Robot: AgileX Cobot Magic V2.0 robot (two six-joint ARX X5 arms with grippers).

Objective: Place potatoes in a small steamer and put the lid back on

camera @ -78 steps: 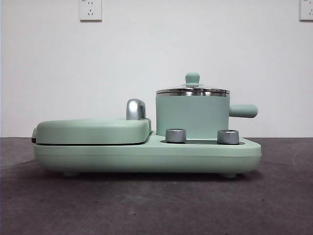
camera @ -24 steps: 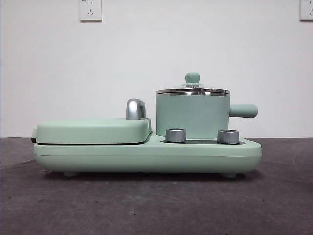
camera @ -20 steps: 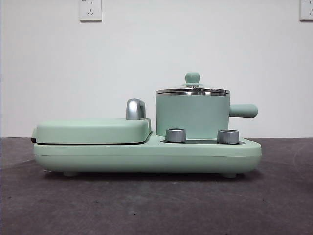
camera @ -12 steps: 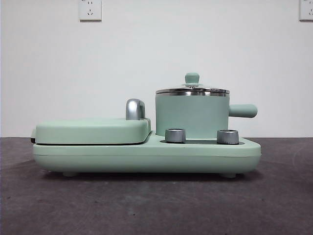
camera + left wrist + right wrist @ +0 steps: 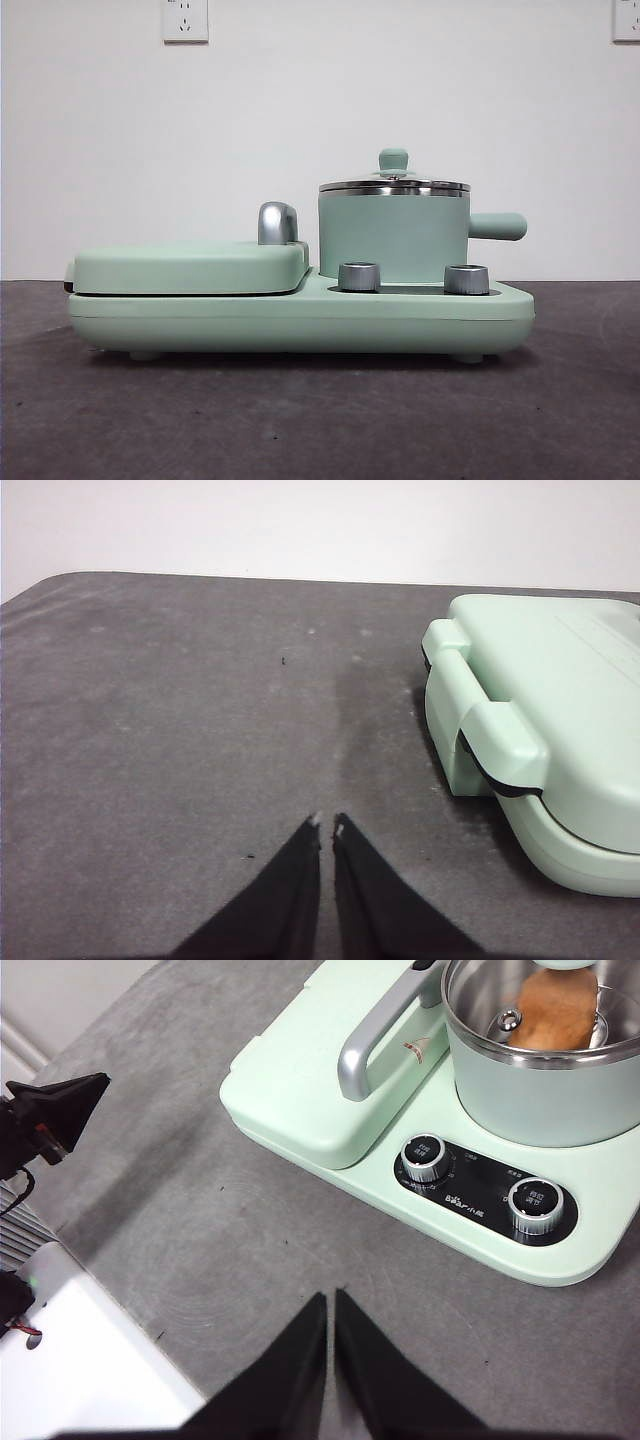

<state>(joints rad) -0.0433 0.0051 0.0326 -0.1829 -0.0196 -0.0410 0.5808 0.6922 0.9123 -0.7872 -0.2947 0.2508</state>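
Note:
The small steamer (image 5: 393, 235) stands on the right of the mint-green appliance base (image 5: 300, 320), with the glass lid (image 5: 394, 184) on it. In the right wrist view the orange-brown potato (image 5: 555, 1010) shows through the lid (image 5: 490, 1000), inside the steamer (image 5: 540, 1095). My right gripper (image 5: 327, 1296) is shut and empty above the grey table, in front of the appliance. My left gripper (image 5: 327, 825) is shut and empty above the table, beside the griddle end of the appliance. Neither gripper shows in the front view.
The flat griddle cover (image 5: 190, 265) with its chrome handle (image 5: 277, 222) lies next to the steamer. Two steel knobs (image 5: 359, 276) (image 5: 466, 279) sit on the base in front of the steamer. A white surface (image 5: 80, 1360) borders the table's edge.

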